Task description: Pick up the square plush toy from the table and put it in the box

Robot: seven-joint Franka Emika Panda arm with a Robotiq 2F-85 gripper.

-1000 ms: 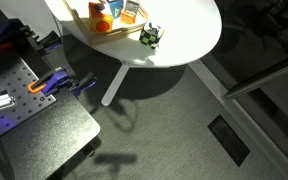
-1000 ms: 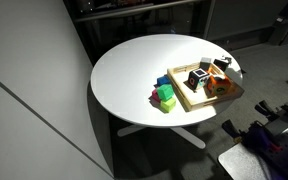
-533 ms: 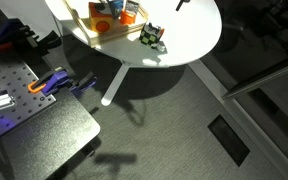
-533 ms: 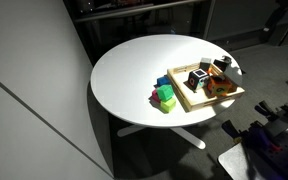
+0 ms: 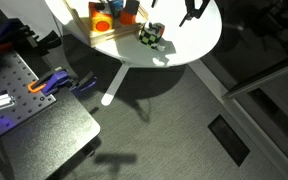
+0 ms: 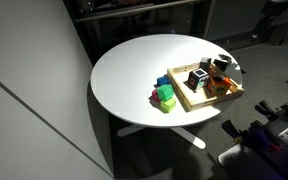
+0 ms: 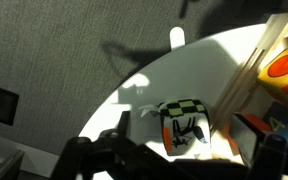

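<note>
The square plush toy (image 5: 152, 36), a black-and-white checkered cube with green bits, sits on the round white table (image 5: 194, 40) next to a corner of the light-wood box (image 5: 99, 36). In the wrist view the toy (image 7: 187, 125) stands beside the box wall (image 7: 246, 70), between and ahead of my dark fingers. My gripper (image 5: 191, 11) is open and empty, above the table a little to the side of the toy, not touching it. In an exterior view the toy (image 6: 220, 65) is small and dark by the box (image 6: 189, 101); the gripper there is hard to make out.
The box holds orange items (image 5: 102, 22) and a dark patterned block (image 6: 196, 78). Green (image 6: 167, 98) and blue (image 6: 163, 82) blocks lie on the table beside the box. A dark perforated metal bench (image 5: 29, 115) with clamps (image 5: 50, 83) stands nearby. The table edge is close to the toy.
My gripper has come into an exterior view from the top and moved down toward the table near the toy. The toy and box have stayed put.
</note>
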